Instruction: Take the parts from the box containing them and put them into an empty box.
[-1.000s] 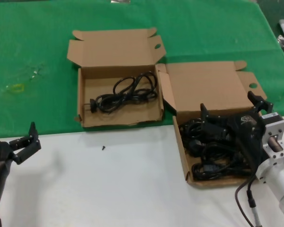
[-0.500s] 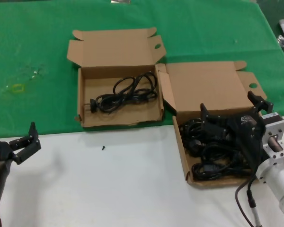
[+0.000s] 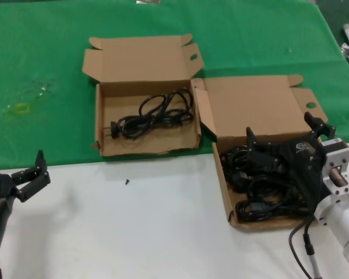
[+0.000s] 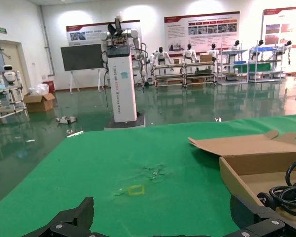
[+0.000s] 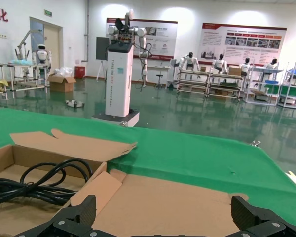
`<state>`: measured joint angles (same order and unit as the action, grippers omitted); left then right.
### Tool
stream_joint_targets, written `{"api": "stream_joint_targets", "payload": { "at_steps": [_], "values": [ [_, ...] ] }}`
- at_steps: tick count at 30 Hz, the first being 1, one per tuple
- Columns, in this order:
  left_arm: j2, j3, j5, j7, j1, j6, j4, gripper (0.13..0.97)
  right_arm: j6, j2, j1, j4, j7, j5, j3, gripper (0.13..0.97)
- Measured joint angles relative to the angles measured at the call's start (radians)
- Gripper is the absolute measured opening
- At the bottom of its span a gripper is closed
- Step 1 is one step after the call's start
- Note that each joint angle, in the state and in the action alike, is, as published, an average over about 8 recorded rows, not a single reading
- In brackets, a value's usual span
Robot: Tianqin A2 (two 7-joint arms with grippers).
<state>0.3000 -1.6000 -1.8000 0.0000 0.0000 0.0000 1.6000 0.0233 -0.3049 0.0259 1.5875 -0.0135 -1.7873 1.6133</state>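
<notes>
Two open cardboard mailers lie on the bench (image 3: 134, 226), which is green cloth on the far side and white on the near side.

The box containing them (image 3: 224, 186) sits at the right, straddling the edge between green cloth and white surface. Its lid is folded back flat toward the far side, with a round hole near the lid's right corner. A tangle of black cables (image 3: 262, 200) fills the tray.

The other box (image 3: 148, 142) sits to the left and slightly farther away, fully on the green cloth, its right wall just beside the other mailer's left lid flap. Its lid stands open at the far side. One coiled black cable (image 3: 154, 113) already lies inside it.

The right gripper (image 3: 285, 136) is positioned over the far part of the right tray, directly above the cable tangle. Its fingers (image 3: 251, 138) are spread wide and hold nothing.

The left gripper (image 3: 32, 168) is at the near left, over the white surface, well apart from both mailers. Its fingers (image 3: 41, 158) are spread wide and empty.

A small dark speck (image 3: 127, 181) lies on the white surface near the left mailer's front wall.
</notes>
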Motion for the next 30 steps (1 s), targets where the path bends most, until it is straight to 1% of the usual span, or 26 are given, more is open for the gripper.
{"api": "stream_joint_targets", "payload": {
  "at_steps": [30],
  "values": [
    [0.0, 0.0, 0.0, 0.0, 0.0, 0.0, 0.0, 0.966, 0.0, 0.0, 0.0, 0.0, 0.0, 0.0, 0.0, 0.966]
  ]
}}
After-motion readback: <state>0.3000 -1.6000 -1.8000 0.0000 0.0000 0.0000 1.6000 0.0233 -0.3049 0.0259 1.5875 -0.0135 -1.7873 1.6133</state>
